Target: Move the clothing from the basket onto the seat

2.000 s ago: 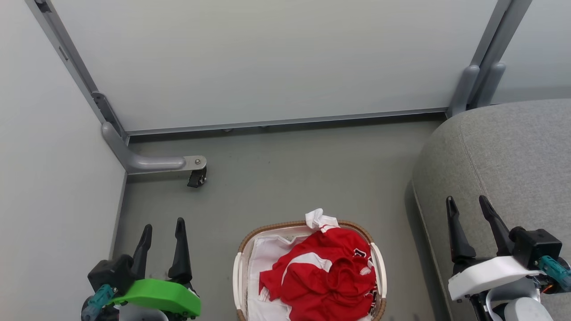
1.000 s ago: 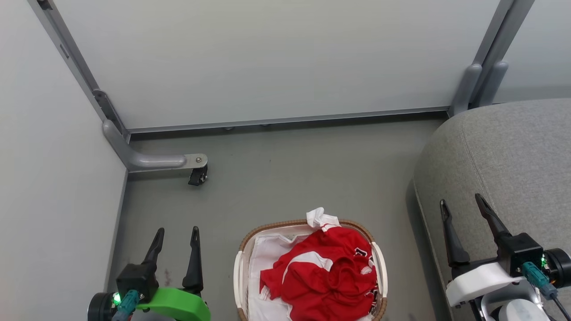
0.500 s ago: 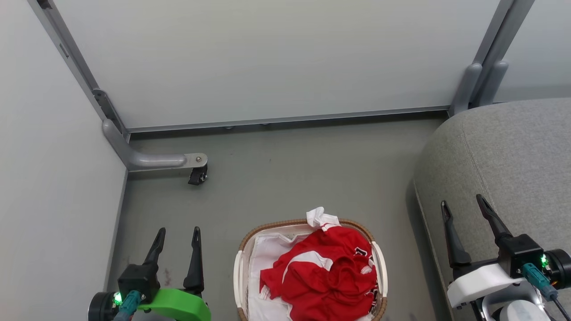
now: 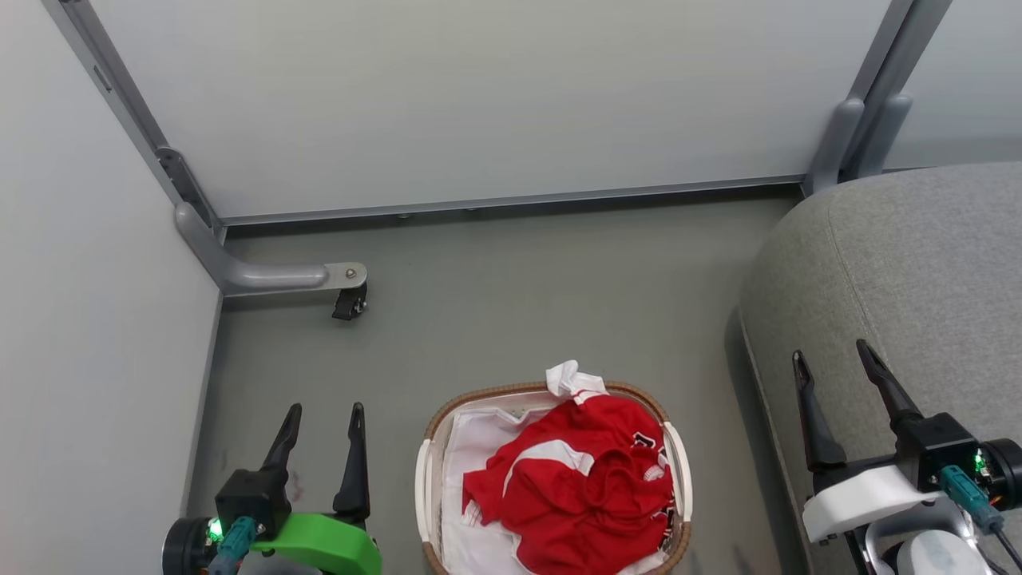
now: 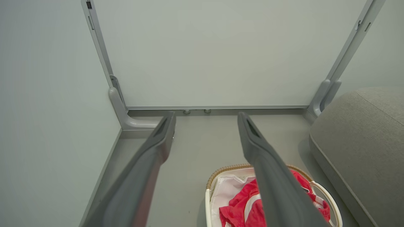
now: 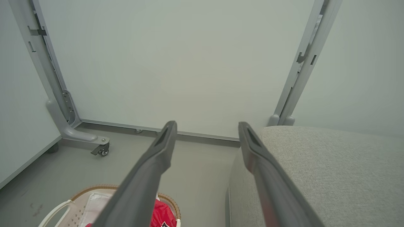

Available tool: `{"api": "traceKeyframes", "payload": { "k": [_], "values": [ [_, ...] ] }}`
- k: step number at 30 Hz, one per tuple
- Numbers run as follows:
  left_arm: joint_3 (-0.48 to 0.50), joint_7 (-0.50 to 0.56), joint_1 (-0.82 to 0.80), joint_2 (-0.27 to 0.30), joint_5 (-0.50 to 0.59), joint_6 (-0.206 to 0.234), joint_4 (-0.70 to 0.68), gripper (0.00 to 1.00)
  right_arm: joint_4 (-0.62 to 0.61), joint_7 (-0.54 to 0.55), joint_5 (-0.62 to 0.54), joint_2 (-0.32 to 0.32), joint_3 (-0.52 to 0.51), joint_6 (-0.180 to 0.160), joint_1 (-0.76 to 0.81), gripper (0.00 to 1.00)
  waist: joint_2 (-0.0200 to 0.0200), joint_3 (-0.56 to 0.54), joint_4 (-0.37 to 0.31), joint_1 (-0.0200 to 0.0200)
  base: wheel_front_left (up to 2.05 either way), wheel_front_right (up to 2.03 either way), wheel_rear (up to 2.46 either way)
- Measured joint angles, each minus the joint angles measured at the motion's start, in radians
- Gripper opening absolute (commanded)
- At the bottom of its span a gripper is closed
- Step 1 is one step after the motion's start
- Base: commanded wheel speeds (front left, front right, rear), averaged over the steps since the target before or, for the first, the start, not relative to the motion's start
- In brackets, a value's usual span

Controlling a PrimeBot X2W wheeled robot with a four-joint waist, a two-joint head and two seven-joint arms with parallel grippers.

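Clothing [image 4: 583,487], crumpled red fabric with white stripes, lies in the oval woven-rimmed basket [image 4: 551,391] at 6 o'clock on the smooth grey floor [image 4: 519,303]. The rounded grey woven seat [image 4: 902,263] sits at 3 o'clock. Pale wall panels [image 4: 479,104] stand behind. The left pincer [image 4: 326,409] and right pincer [image 4: 830,351] gape wide, holding nothing.

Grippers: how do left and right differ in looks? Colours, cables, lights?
Left gripper: two long dark tapered fingers on a black block, bright green cover, teal plug, green light. Right gripper: same fingers and black block, but a white cover, teal plug with a dark cable, green light, pale rounded forearm behind.
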Motion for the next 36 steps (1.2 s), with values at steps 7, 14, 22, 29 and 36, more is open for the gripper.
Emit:
{"api": "traceKeyframes", "payload": {
  "k": [7,14,22,29,36],
  "values": [
    [-0.014,0.0,-0.068,0.0,0.009,-0.007,0.003,1.0,-0.014,0.0,0.0,0.0,0.008,0.0,-0.047,1.0,0.0,0.062,-0.013,0.0,0.0,0.0,0.0],
    [-0.058,-0.001,-0.216,0.001,0.07,-0.028,0.059,1.0,-0.033,-0.001,0.02,0.0,0.019,0.0,-0.14,1.0,0.0,0.176,-0.038,0.0,0.0,0.0,0.0],
    [-0.173,-0.001,-0.388,0.021,0.134,-0.045,0.285,1.0,-0.041,-0.001,0.053,-0.001,0.02,0.0,-0.222,1.0,0.0,0.339,-0.087,0.0001,0.0,0.0,0.0],
    [-0.347,-0.001,-0.511,0.032,0.137,-0.05,0.515,1.0,-0.053,-0.001,0.092,-0.002,0.038,0.0,-0.261,1.0,0.0,0.462,-0.149,0.0001,0.0,0.0,0.0],
    [-0.492,0.009,-0.625,0.066,0.101,-0.05,0.703,1.0,-0.057,-0.001,0.136,-0.002,0.068,0.0,-0.285,1.0,0.0,0.567,-0.222,0.0001,0.0,0.0,0.0]
  ]
}}
